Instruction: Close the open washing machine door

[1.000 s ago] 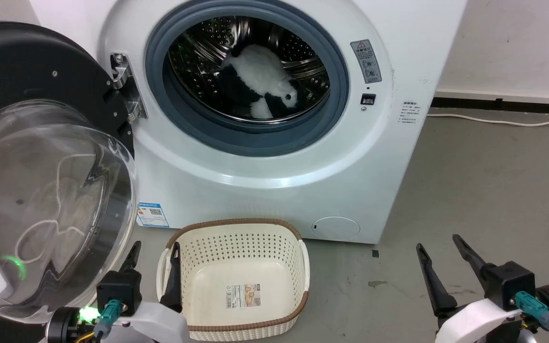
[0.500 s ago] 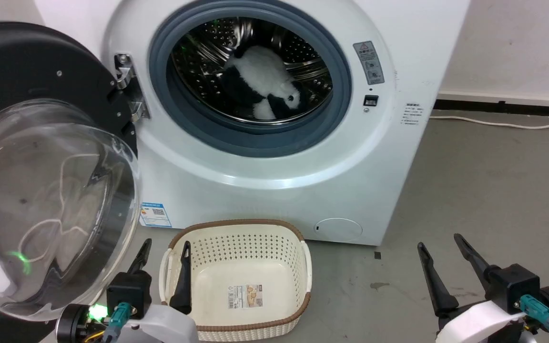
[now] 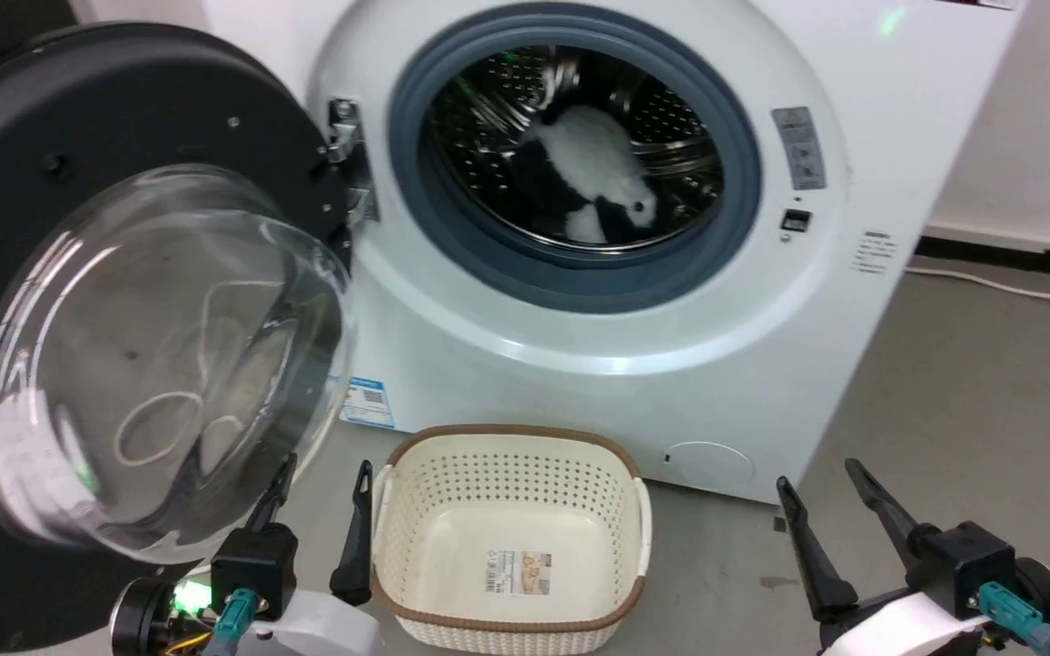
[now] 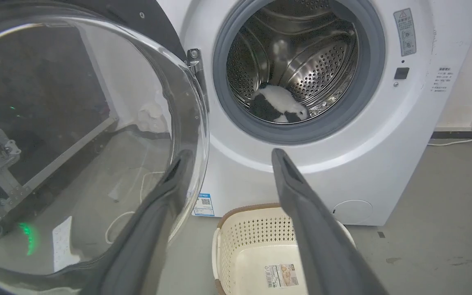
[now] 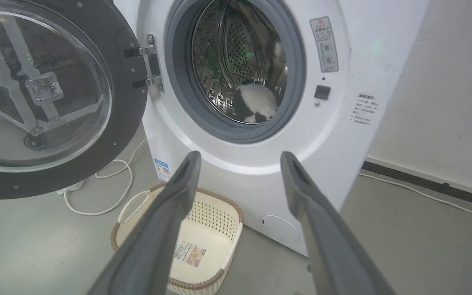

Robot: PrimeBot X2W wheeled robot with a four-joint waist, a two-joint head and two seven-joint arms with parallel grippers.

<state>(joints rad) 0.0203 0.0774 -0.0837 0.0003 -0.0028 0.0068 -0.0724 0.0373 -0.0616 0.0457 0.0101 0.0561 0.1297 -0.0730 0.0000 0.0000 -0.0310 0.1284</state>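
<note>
The washing machine door [image 3: 124, 109] stands swung wide open at the left of the white machine [image 3: 525, 364]. It has a black rim, a bulging clear glass bowl [image 3: 151, 355] and a metal hinge [image 3: 347, 173]. My left gripper [image 3: 324, 466] is open, low, just below and to the right of the bowl, with nothing between its fingers. In the left wrist view its left finger [image 4: 154, 221] lies against the edge of the bowl [image 4: 76, 143]; whether they touch is unclear. My right gripper [image 3: 817, 476] is open at the lower right, clear of the machine. The right wrist view has the door [image 5: 125, 102] at its left.
A cream perforated basket [image 3: 507, 446] with a brown rim sits on the floor before the machine, between my arms. A black-and-white plush toy [image 3: 593, 173] lies in the steel drum behind the grey rubber ring [image 3: 580, 282]. A white cable [image 5: 109, 200] trails under the door.
The whole head picture has shifted right, so the camera has turned toward the door. Both grippers stay open and low; the door stays swung out.
</note>
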